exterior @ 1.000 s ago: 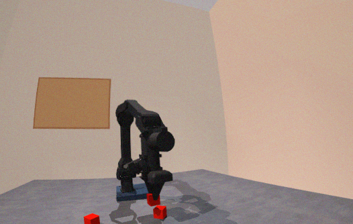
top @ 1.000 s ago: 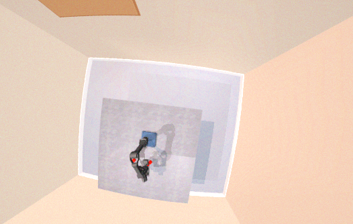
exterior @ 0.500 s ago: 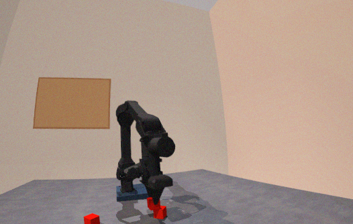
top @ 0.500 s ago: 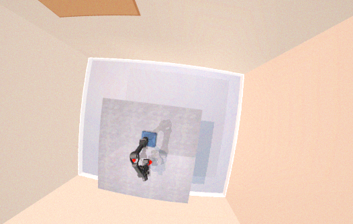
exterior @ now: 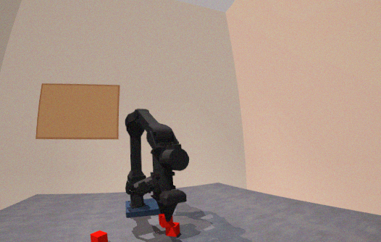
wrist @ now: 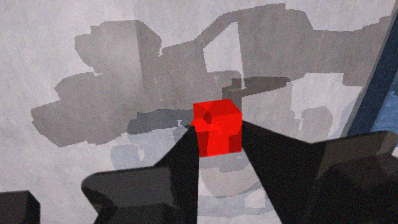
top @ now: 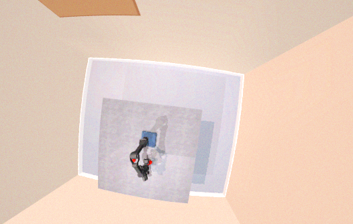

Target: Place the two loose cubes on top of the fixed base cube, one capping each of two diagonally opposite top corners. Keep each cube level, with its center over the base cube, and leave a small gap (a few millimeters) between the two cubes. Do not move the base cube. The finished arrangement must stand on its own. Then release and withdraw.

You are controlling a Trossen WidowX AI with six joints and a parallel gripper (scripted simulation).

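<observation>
My gripper (exterior: 167,218) (wrist: 216,127) points down and is shut on a red cube (exterior: 162,219) (wrist: 220,135). The held cube is above the table and overlaps a second red cube (exterior: 173,230) in the exterior view; I cannot tell whether they touch. In the wrist view the held cube hides only the spot right under it. A third red cube (exterior: 99,237) (top: 133,160) stands apart on the table, left of the gripper in the exterior view. All three cubes look alike, so I cannot tell by looks which is the base cube.
The arm stands on a blue mounting plate (top: 152,141) (exterior: 143,211) behind the cubes in the exterior view. The arm's shadows fall across the grey table (top: 179,134). A brown board (exterior: 77,112) hangs on the wall.
</observation>
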